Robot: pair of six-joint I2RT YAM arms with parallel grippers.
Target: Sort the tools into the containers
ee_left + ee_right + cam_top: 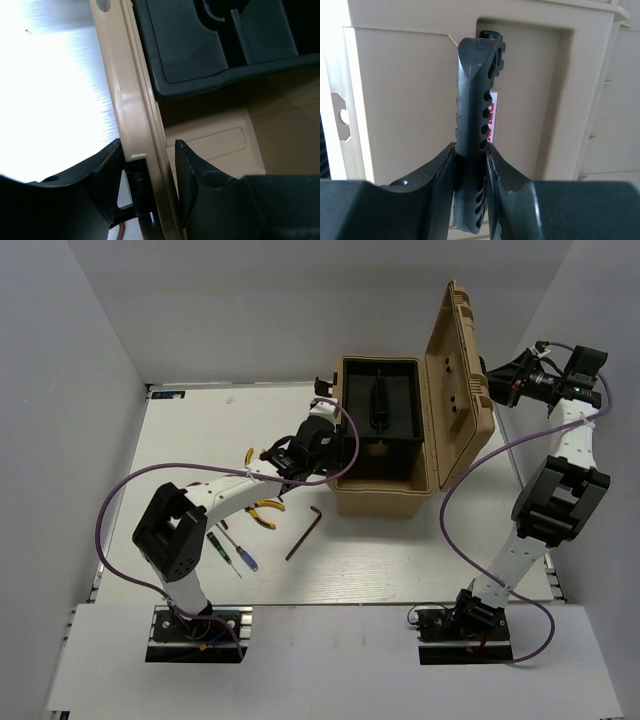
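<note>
An open tan toolbox (385, 502) stands at centre with a black tray (380, 400) inside and its lid (455, 390) upright. My left gripper (325, 455) straddles the box's left wall (132, 100), with the jaws closed on it next to a black latch (136, 182). My right gripper (497, 380) is shut on the lid's black handle (472, 100) behind the lid. The tools lie left of the box: yellow-handled pliers (268, 510), a dark L-shaped hex key (303, 533) and thin screwdrivers (235, 550) with blue, green and red handles.
White walls enclose the table on the left, back and right. A small yellow item (249, 454) lies by my left forearm. Purple cables loop from both arms. The black tray (200, 45) fills the upper part of the box.
</note>
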